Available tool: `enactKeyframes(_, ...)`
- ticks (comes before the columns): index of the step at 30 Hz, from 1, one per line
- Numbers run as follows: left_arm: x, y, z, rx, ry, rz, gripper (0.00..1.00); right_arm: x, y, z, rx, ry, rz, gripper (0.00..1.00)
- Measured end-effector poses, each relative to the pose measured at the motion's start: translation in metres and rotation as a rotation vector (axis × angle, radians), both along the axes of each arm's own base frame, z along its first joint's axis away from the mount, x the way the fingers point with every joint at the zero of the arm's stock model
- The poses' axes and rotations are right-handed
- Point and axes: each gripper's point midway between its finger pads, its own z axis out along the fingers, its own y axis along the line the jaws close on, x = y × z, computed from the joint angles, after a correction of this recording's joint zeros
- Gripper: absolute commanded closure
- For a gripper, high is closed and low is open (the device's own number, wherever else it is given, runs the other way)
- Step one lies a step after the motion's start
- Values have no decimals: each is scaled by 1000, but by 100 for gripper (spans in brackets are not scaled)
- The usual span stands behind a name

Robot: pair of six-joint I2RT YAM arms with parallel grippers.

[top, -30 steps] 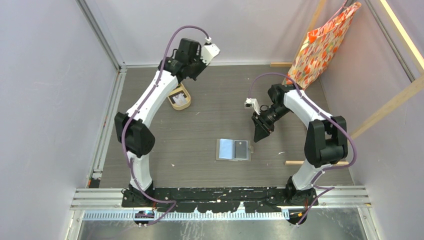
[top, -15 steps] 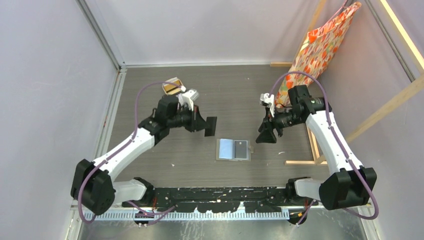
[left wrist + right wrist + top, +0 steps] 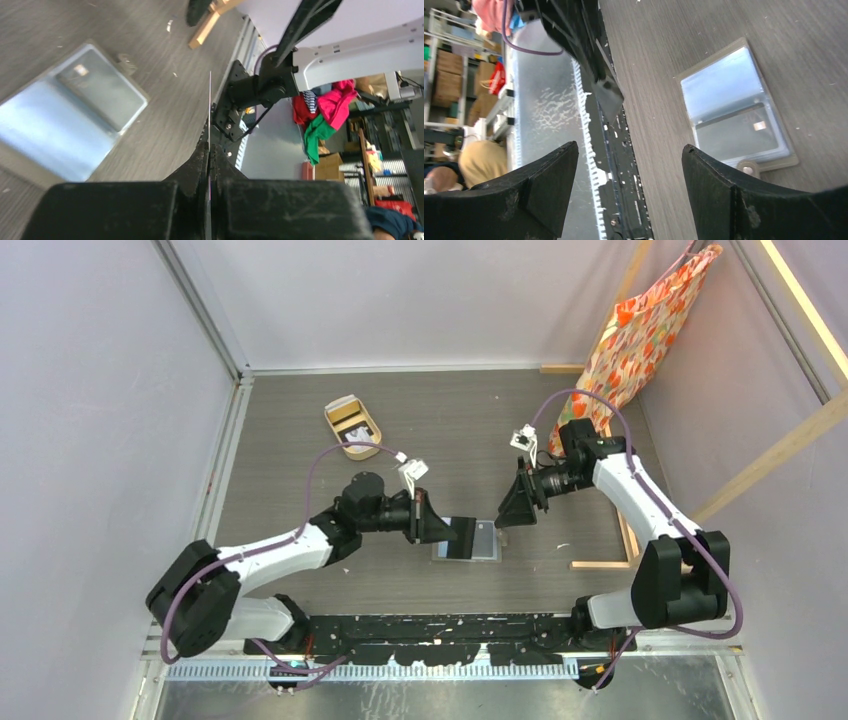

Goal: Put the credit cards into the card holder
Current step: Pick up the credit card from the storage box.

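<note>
The card holder lies open on the floor mid-table, with pale blue sleeves. A dark credit card sits in its right sleeve, next to the snap tab. My left gripper is shut on a black credit card, held over the holder's middle. In the left wrist view this card shows edge-on between the closed fingers, with the holder to the left. My right gripper is open and empty, just right of the holder; its fingers straddle bare floor.
A tan oval tray holding white cards sits at the back left. An orange patterned bag hangs at the back right. Wooden sticks lie on the floor to the right. The black base rail runs along the near edge.
The left arm swung from the tray at the back down to the card holder, carrying the black card. The right gripper opened wide and shifted beside the holder's right edge.
</note>
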Motion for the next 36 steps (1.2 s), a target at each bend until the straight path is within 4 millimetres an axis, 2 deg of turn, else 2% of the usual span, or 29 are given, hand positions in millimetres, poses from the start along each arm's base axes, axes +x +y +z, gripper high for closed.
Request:
enactKeyframes(4,-8,-18,-3,-39,-7,-50,99,-1,8,-6,27,74,-13,29)
enactKeyframes(10,-1,-28,-2,-84,-33,-53,99,0,19,-5,62,131,-12,45)
enactKeyframes(17,4,-34,-6,-99,-46,-52,99,-7,33,-19,39,216,47,81)
enactKeyframes(19,5,-35,-9,-100,-42,-55,99,-9,34,-20,32,218,60,96)
enactKeyframes(20,5,-36,-9,-105,-43,-59,96,-9,34,-20,31,212,65,99)
enactKeyframes(21,5,-36,-7,-112,-49,-60,90,-9,34,-18,33,209,69,99)
enactKeyframes(24,6,-37,-4,-126,-59,-58,63,-9,34,-14,43,193,81,99)
enactKeyframes(26,6,-38,-2,-137,-54,-58,54,-10,34,-12,46,185,89,99)
enactKeyframes(32,-2,-35,-12,-168,-29,-74,52,-12,33,-10,47,178,114,99)
enactKeyframes(36,-7,-32,-25,-180,10,-75,56,-14,33,-12,48,188,121,99)
